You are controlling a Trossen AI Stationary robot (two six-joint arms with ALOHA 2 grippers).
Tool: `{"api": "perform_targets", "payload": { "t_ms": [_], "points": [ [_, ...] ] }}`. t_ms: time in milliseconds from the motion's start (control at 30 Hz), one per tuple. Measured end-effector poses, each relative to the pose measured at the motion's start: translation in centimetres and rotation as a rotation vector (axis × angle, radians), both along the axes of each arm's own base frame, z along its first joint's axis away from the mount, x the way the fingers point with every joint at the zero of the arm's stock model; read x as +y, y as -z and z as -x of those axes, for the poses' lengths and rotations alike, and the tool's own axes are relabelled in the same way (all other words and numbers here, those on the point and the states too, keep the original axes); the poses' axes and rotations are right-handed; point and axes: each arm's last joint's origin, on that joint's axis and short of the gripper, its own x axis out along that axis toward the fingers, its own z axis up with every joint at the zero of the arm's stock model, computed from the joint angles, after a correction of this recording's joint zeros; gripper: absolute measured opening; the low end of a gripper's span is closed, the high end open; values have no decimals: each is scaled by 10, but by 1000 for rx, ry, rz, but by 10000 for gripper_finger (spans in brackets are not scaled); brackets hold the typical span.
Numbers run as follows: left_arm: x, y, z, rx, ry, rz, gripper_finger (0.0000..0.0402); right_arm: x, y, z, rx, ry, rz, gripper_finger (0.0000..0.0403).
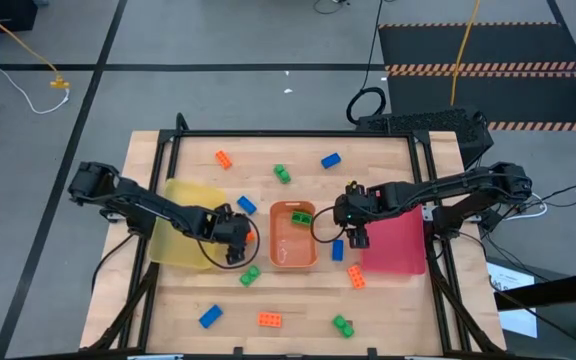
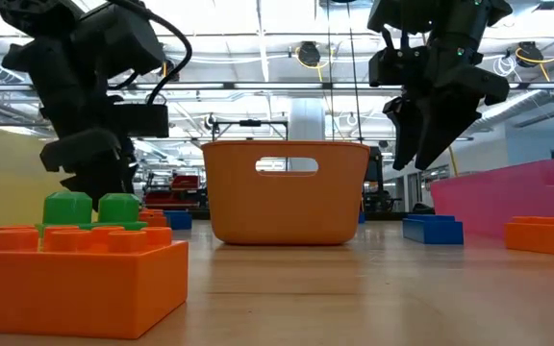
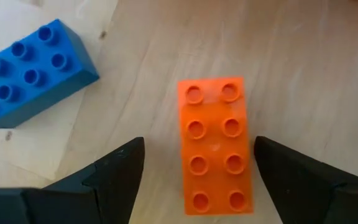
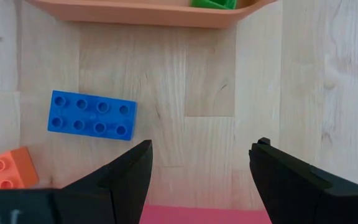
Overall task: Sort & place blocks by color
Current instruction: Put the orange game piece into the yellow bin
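**Both pincers released over the counter, blocks scattered**

Left pincer [image 3: 194, 171] released, fingers spread either side of an orange block [image 3: 217, 146] lying studs-up on the counter [image 3: 303, 56], not touching it. A blue block [image 3: 27, 71] lies near, off to one side of that orange one. In the high view the left pincer [image 1: 240, 238] sits between the yellow tray [image 1: 183, 240] and the orange tray [image 1: 293, 250].

Right pincer [image 4: 197, 180] released, nothing between the fingers, bare wood below. Another blue block [image 4: 92, 115] lies beside it, an orange brick [image 4: 5, 168] further out. Ahead is the orange tray's rim, with a green block [image 4: 213, 4] inside. Pink tray [image 1: 396, 245] just beside the right pincer [image 1: 356, 232].

Other orange, green and blue blocks lie spread about the counter, outside the trays.
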Motion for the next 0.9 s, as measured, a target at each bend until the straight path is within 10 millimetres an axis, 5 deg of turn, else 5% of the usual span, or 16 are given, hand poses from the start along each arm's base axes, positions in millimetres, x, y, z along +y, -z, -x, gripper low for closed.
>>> {"api": "perform_targets", "payload": {
  "t_ms": [167, 433, 600, 767, 900],
  "points": [
    [-1, -5, -4, -28, 1, -14, 275, 0, 0, 0, 0, -2, 1, 254],
    [-1, -5, -5, -19, 20, 14, 125, 0, 0, 0, 4, -2, 1, 254],
    [-3, -7, -7, -37, 35, 42, 111, 0, 0, 0, 4, -3, 1, 254],
    [-1, -9, -9, -30, 43, 25, 163, 0, 0, 0, 4, -8, 3, 254],
    [0, -22, -18, -44, 62, 9, 143, 0, 0, 0, 1, -17, 7, 254]
  ]
}}
